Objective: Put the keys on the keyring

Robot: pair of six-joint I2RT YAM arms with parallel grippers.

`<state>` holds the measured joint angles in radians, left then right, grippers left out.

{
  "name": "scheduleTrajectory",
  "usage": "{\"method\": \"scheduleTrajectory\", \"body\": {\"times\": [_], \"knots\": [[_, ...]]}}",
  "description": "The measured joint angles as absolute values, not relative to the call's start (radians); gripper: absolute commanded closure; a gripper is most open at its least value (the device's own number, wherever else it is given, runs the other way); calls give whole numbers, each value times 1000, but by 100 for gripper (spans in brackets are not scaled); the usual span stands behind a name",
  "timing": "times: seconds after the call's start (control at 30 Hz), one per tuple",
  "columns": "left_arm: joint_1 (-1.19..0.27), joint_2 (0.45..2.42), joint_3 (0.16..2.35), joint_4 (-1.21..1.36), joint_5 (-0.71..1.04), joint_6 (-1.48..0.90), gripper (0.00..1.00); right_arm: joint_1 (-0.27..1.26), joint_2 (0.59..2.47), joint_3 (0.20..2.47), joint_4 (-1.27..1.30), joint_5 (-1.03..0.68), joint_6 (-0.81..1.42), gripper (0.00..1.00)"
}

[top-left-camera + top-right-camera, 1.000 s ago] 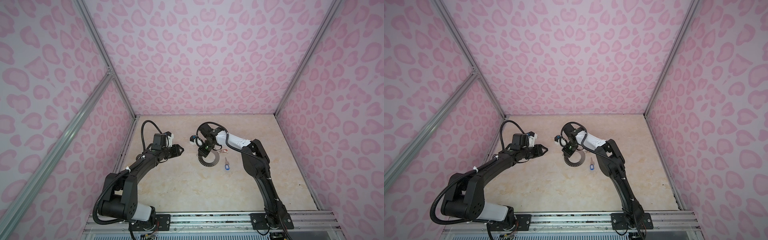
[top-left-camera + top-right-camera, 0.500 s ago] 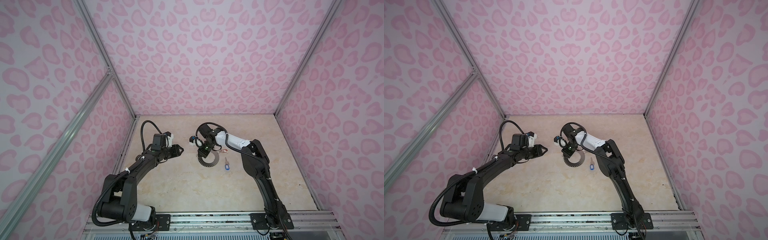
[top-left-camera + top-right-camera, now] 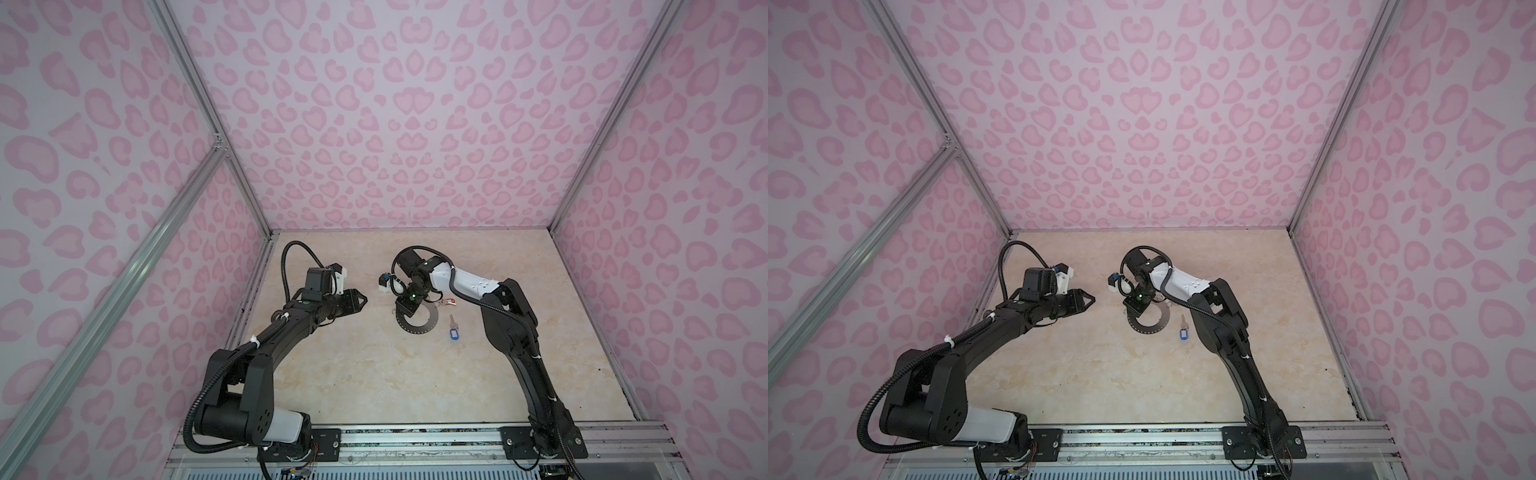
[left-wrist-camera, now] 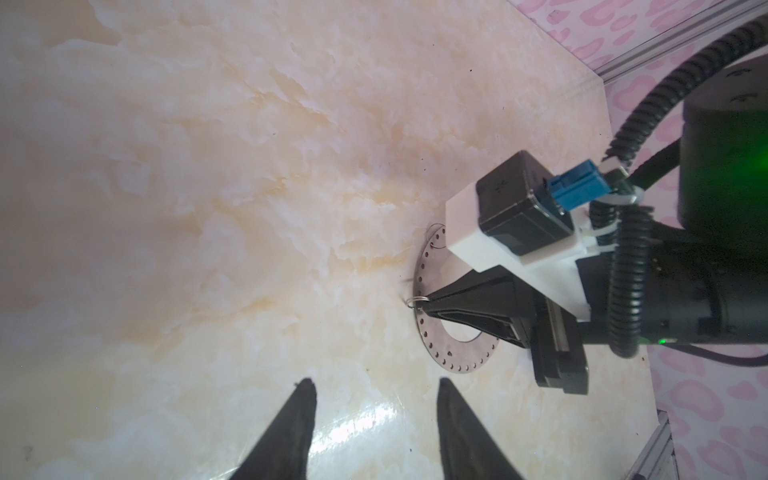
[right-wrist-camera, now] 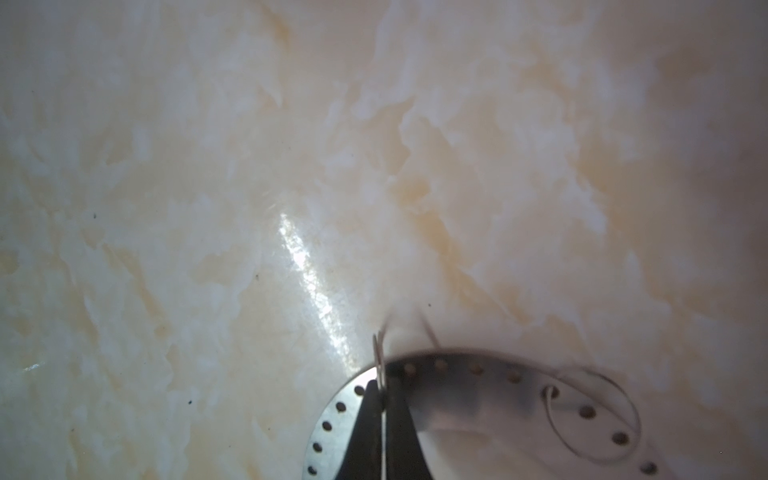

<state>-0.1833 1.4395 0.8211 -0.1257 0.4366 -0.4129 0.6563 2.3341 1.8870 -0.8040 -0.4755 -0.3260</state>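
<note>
The keyring point(image 3: 419, 328) point(image 3: 1153, 326) is a flat grey disc with small holes round its rim, lying on the marble table. My right gripper point(image 3: 398, 311) point(image 3: 1128, 311) point(image 5: 381, 384) reaches down onto its left rim, shut on a thin wire loop point(image 5: 379, 353) point(image 4: 415, 300) that hangs from the edge. A second wire loop point(image 5: 598, 419) sits further along the rim. The blue-tagged key point(image 3: 452, 333) point(image 3: 1182, 333) lies just right of the disc. The red-tagged key point(image 3: 445, 302) lies behind the disc by the right forearm. My left gripper point(image 3: 365, 298) point(image 3: 1093, 298) point(image 4: 374, 382) hovers open and empty, left of the keyring.
Pink patterned walls with aluminium posts point(image 3: 257, 232) enclose the marble table point(image 3: 374, 374) on three sides. The arm bases stand on a metal rail point(image 3: 415, 436) at the front edge. The right arm's cable point(image 3: 469, 299) loops above the red key.
</note>
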Motion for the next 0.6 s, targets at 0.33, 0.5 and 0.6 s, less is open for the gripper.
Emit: {"method": "scheduleTrajectory", "body": {"times": [0.33, 0.5, 0.6], "knots": [[-183, 1360, 821, -125, 443, -376, 56, 656, 2220, 1824, -809, -476, -397, 100], [-198, 1235, 827, -118, 450, -304, 62, 636, 1996, 1662, -766, -502, -503, 100], [-218, 1159, 838, -115, 464, -256, 63, 626, 1871, 1564, -744, -521, -572, 100]]}}
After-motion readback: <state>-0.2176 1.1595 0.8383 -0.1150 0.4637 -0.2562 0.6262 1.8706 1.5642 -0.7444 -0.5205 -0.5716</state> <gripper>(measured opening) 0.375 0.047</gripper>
